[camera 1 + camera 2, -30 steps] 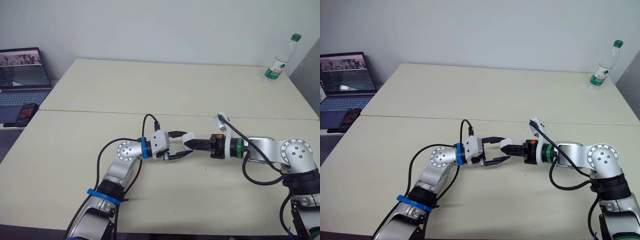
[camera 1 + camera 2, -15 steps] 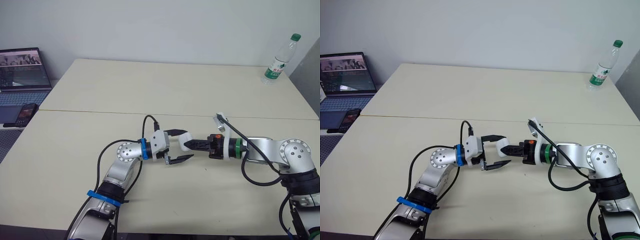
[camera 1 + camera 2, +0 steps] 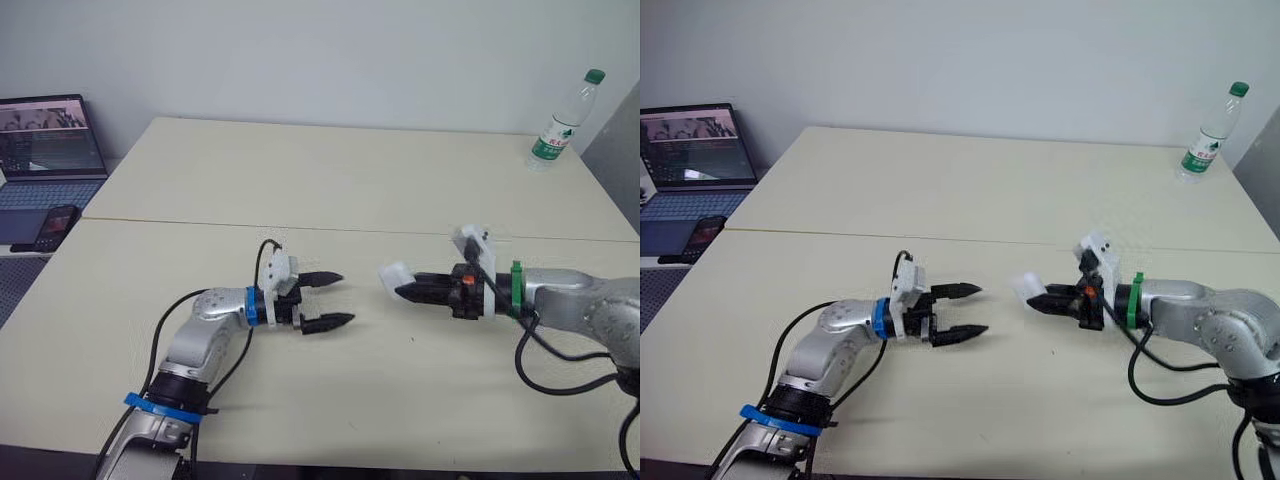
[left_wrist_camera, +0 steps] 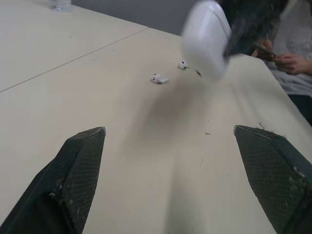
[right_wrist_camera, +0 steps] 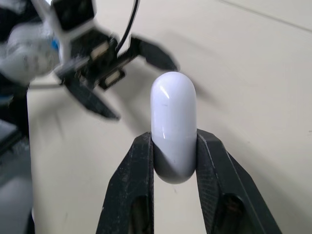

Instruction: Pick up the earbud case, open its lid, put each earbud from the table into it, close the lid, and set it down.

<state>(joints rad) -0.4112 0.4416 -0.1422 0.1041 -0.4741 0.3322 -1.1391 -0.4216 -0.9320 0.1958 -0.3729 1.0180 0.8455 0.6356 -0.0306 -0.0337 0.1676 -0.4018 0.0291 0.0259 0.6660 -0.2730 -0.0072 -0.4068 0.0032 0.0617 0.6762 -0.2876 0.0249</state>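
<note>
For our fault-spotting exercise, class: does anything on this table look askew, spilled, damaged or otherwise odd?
Nothing stands out. The earbud case, lid shut, is held straight in the right gripper above the table; the two earbuds lie loose on it, as the task expects; the water bottle stands upright at the far right corner.

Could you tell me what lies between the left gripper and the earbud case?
Just bare table between left gripper and case, seen in left eye view.

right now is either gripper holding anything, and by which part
Right gripper holds the earbud case by one rounded end, jaws on opposite sides; left gripper empty.
</note>
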